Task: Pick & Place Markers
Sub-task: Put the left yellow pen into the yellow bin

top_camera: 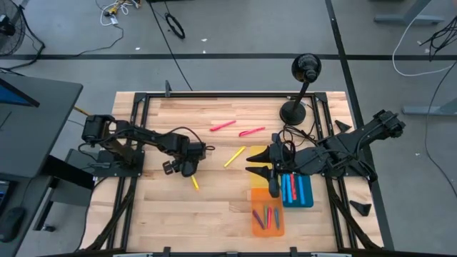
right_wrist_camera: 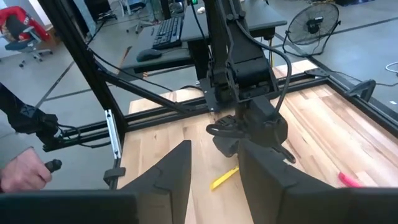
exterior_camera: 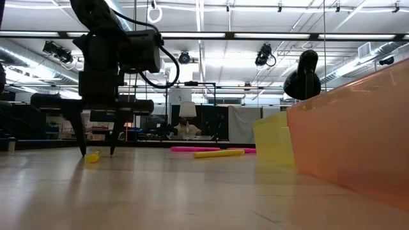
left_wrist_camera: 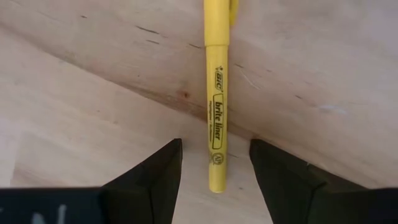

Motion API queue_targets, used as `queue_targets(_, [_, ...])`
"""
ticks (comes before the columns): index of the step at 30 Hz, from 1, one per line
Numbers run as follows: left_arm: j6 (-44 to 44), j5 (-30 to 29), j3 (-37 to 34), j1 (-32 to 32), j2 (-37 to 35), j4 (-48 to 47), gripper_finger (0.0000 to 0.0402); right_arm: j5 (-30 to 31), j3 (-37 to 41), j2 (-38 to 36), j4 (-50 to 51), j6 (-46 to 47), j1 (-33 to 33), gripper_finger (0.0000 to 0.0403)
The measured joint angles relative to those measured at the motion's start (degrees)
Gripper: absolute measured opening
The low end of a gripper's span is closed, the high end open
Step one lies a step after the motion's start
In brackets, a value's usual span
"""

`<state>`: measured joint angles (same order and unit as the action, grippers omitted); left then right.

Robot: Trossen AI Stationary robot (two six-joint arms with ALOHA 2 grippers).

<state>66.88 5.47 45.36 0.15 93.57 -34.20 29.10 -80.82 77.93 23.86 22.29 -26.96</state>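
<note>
One yellow marker (left_wrist_camera: 216,118) lies flat on the wooden surface (top_camera: 214,207), right under the left end effector (top_camera: 187,168). In the left wrist view the marker's near end sits in the gap between the two dark fingers (left_wrist_camera: 152,180), and the rest of it runs straight away from them. So its long side points the same way the fingers point, not across the gap. The fingers are spread, with bare wood on both sides of the marker, and they do not touch it. In the low view the fingertips reach down to the surface, one on each side of the marker.

I think the next move is a squeeze on that near end. The hold would be close to the tip, so the marker might tip or slip.

The left arm is much nearer to this marker. The right end effector (top_camera: 273,171) hangs over by the yellow tray (top_camera: 257,153), with its fingers apart and nothing between them.

Three more markers lie farther up the surface: another yellow one (top_camera: 234,157) and two pink ones (top_camera: 223,126). All around the left end effector is open wood, well away from the edges and trays.
</note>
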Motion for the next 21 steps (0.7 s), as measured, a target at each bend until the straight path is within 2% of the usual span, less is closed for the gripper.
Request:
queue_targets(4, [0.01, 1.21, -0.04, 0.17, 0.07, -0.31, 0.0188, 0.0, 0.0, 0.0, 0.28, 0.17, 0.0, 0.0132])
queue_targets(12, [-0.9, 1.8, -0.07, 0.06, 0.14, -2.0, 0.0103, 0.0, 0.0, 0.0, 0.28, 0.17, 0.0, 0.0132])
queue_targets(17, [-1.97, 2.02, -0.07, 0.06, 0.16, -3.51, 0.0068, 0.0, 0.0, 0.0, 0.28, 0.17, 0.0, 0.0132])
queue_targets(21, [-7.09, 1.96, 0.02, -0.25, 0.18, -3.94, 0.0044, 0.0, 0.0, 0.0, 0.28, 0.17, 0.0, 0.0132])
